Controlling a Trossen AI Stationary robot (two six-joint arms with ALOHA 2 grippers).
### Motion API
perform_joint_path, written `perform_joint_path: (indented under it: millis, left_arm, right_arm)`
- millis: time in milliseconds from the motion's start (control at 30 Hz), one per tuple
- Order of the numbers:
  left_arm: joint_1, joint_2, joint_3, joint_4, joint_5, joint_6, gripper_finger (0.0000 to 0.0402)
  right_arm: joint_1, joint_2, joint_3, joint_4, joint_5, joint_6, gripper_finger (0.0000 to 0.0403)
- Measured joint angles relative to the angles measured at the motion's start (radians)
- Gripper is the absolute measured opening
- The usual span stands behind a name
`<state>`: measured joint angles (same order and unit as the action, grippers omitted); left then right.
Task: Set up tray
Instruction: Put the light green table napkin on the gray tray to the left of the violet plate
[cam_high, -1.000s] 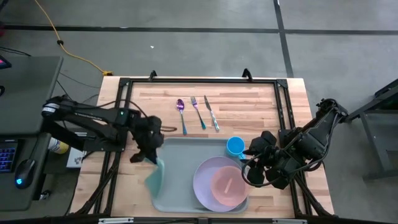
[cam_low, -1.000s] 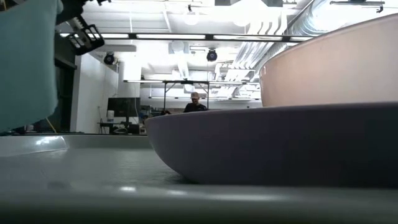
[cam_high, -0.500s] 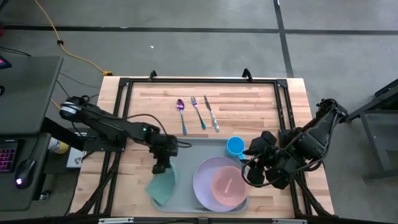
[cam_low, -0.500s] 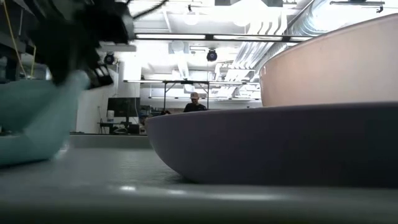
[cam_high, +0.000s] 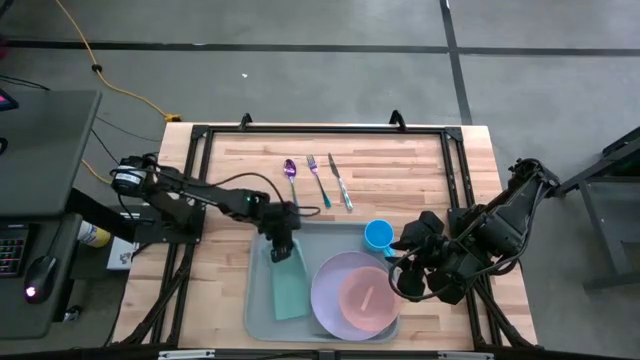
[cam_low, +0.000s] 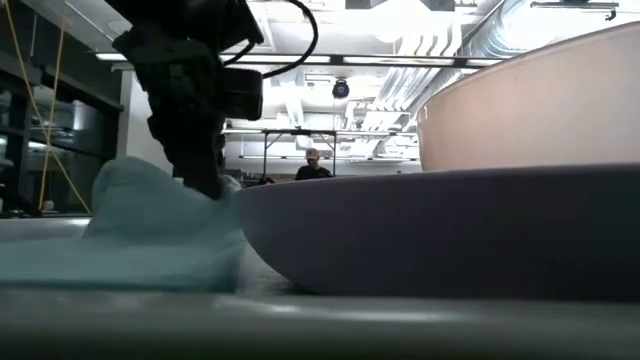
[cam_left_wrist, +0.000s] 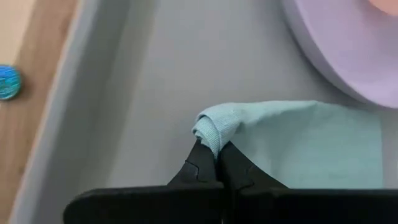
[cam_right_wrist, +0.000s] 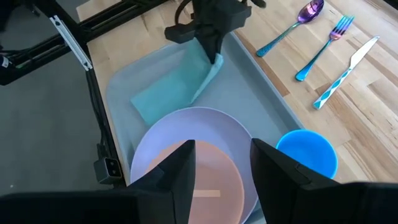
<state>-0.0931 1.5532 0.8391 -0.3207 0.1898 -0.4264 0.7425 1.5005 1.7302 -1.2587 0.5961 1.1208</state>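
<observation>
Large pale grey-blue plastic tray (cam_high: 262, 310) at tabletop (cam_high: 400, 165) front, left pincer (cam_high: 281, 247) clamped on teal folded cloth (cam_high: 287, 282), cloth now lying flat inside tray beside round lavender plate (cam_high: 335, 280), no longer hanging at the rim, right pincer (cam_right_wrist: 217, 171) parked partly open.

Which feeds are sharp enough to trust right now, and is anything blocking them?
High view: even light, sharp, tray whole. Low view: the lavender plate fills it, near and soft; ceiling lights glare. Left wrist view: left end effector shut on the teal cloth, crisp. Right wrist view: its own fingers mask the bottom.
</observation>
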Motion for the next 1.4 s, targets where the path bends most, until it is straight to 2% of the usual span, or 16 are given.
perform_joint_path:
  millis: [233, 600, 867, 1200, 1400]
  left_arm:
    - [-0.014, -0.001, 0.0, -0.04, 0.034, 0.012, 0.0015]
    - [-0.025, -0.001, 0.008, -0.228, 0.06, 0.222, 0.0014]
    - [-0.025, 0.007, 0.138, -0.392, -0.017, 0.459, 0.0014]
    - [-0.025, 0.055, 0.256, -0.578, -0.004, 0.823, 0.0014]
    - [-0.025, 0.119, 0.286, -0.566, 0.0, 0.898, 0.0014]
  right_arm:
    - [0.0, 0.0, 0.0, 0.0, 0.001, -0.003, 0.0131]
    - [0.0, 0.0, 0.0, -0.003, 0.019, -0.021, 0.0131]
    - [-0.001, 0.0, 0.0, -0.003, 0.033, -0.03, 0.0131]
    - [-0.001, 0.0, 0.0, 0.0, 0.036, -0.03, 0.0131]
    - [-0.003, 0.0, 0.0, 0.001, 0.038, -0.027, 0.0131]
